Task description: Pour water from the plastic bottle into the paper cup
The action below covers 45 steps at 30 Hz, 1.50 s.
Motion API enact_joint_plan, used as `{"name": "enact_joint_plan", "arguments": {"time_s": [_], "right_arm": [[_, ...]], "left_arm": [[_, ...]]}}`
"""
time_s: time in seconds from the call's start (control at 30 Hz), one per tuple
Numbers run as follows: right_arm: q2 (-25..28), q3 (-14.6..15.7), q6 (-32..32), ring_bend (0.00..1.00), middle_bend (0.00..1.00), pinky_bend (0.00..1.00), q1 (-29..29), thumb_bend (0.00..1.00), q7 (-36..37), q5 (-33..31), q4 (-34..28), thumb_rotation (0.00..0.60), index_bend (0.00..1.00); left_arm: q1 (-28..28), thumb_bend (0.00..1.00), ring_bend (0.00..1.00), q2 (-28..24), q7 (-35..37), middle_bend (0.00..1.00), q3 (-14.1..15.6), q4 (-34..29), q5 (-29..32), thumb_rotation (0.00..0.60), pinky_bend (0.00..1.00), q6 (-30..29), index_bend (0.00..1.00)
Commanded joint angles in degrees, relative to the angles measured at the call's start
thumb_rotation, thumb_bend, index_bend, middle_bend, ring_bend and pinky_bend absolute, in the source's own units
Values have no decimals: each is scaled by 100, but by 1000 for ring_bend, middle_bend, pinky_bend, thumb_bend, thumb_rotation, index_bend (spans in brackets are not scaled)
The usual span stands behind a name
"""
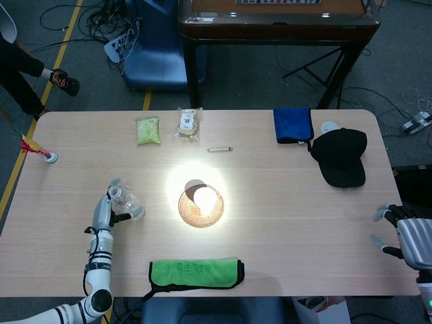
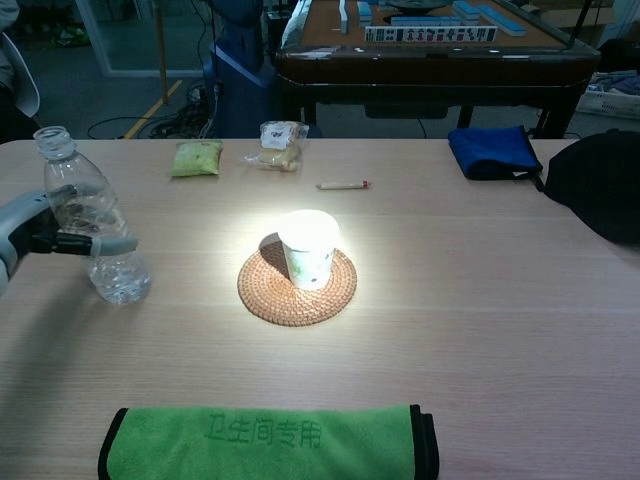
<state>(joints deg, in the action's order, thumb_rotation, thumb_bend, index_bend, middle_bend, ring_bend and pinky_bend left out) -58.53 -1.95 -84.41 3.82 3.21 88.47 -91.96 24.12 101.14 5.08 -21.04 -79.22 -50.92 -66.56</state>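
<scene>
Grey floor (image 1: 54, 40) with cables (image 1: 88, 20), a dark mahjong table (image 2: 430, 50) behind.

The table (image 2: 480, 300) at centre frame is pale matt wood-grain. Left, the plastic bottle (image 2: 95, 230) is clear and glossy. The paper cup (image 2: 308, 248) is smooth white, on a rough woven coaster (image 2: 268, 295). Lower frame, the green cloth (image 2: 265, 440) looks soft.

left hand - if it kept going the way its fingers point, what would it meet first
The left hand holds the plastic bottle, fingers pointing forward. Carried straight on, it would probably meet the green packet at the back first, though depth is unclear.
</scene>
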Motion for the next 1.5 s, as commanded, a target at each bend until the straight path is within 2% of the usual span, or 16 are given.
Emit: {"name": "enact_joint_plan", "arguments": {"time_s": [0.03,0.27,0.4,0.9,1.17,1.33,1.5], "right_arm": [[2,4,-9,356,340,426,-4,191,-10,10,-9,600,491],[-1,7,-37,356,340,426,-16,191,-64,20,-33,600,491],[-19,14,-12,356,340,426,-8,191,-120,20,-36,600,491],[-113,6,71,357,340,426,17,191,-443,-71,-75,600,491],[-157,18,68,356,339,426,17,191,-647,-61,-123,600,491],[-170,11,8,356,340,426,-14,191,-755,-73,-156,600,491],[-181,-10,-29,356,340,426,-36,191,-831,-116,-172,600,491]], "left_arm": [[-62,29,151,-171,-140,200,40,-255,18,600,287,-3,8],[-251,29,138,-671,-395,175,223,-896,-66,600,274,-69,0],[-381,29,136,-1068,-612,158,427,-1260,-141,600,271,-74,0],[-831,29,99,-2224,-653,117,1077,-1461,-887,600,272,-180,10],[-1104,29,130,-2427,-750,197,1572,-1040,-1982,600,306,-754,232],[-1251,30,173,-2327,-1076,280,2102,-347,-2973,600,329,-1191,321],[-1367,29,227,-2289,-814,354,2271,-38,-3367,600,394,-1419,377]]}}
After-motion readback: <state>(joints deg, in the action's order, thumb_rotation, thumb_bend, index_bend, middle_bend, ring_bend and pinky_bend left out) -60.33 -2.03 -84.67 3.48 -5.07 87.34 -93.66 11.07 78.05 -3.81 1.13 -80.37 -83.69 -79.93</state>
